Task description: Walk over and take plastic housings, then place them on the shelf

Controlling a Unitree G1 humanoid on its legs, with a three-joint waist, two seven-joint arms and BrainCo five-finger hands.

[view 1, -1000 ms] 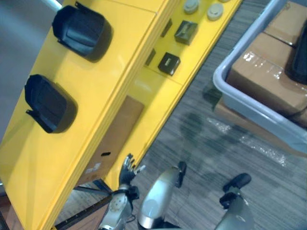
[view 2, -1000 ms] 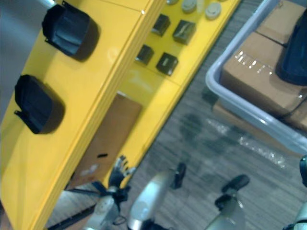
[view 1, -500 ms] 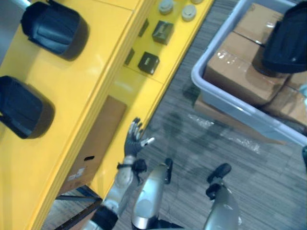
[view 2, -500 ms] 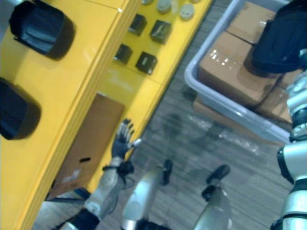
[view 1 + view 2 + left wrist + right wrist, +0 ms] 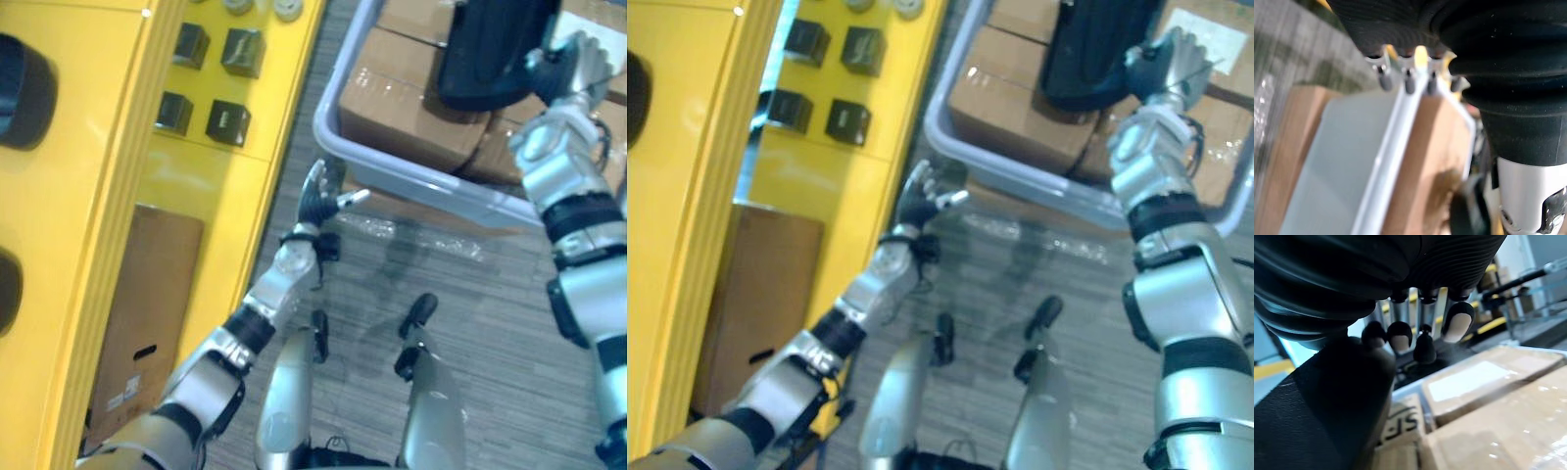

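Black plastic housing (image 5: 488,49) sits on top of the cardboard boxes (image 5: 392,98) inside the grey tote (image 5: 335,122). Tote stands on striped grey carpet (image 5: 490,294), beside the yellow shelf (image 5: 88,166).

Right hand (image 5: 566,76): reaches into the tote and is at the housing's side. Grip state: cannot tell, even with the fingers in sight in the right wrist view.

Left hand (image 5: 318,191): in the air over the carpet, just outside the tote's near corner. Its fingers are straight and spread wide, thumb out to the side, holding nothing. Left wrist view shows the tote's rim past the fingertips (image 5: 1408,84).

Shelf:
- Two more dark housings (image 5: 20,88) lie on the top board, cut by the view's edge.
- Small dark cubes (image 5: 227,121) sit on a lower level.
- Brown carton (image 5: 137,304) stands below.
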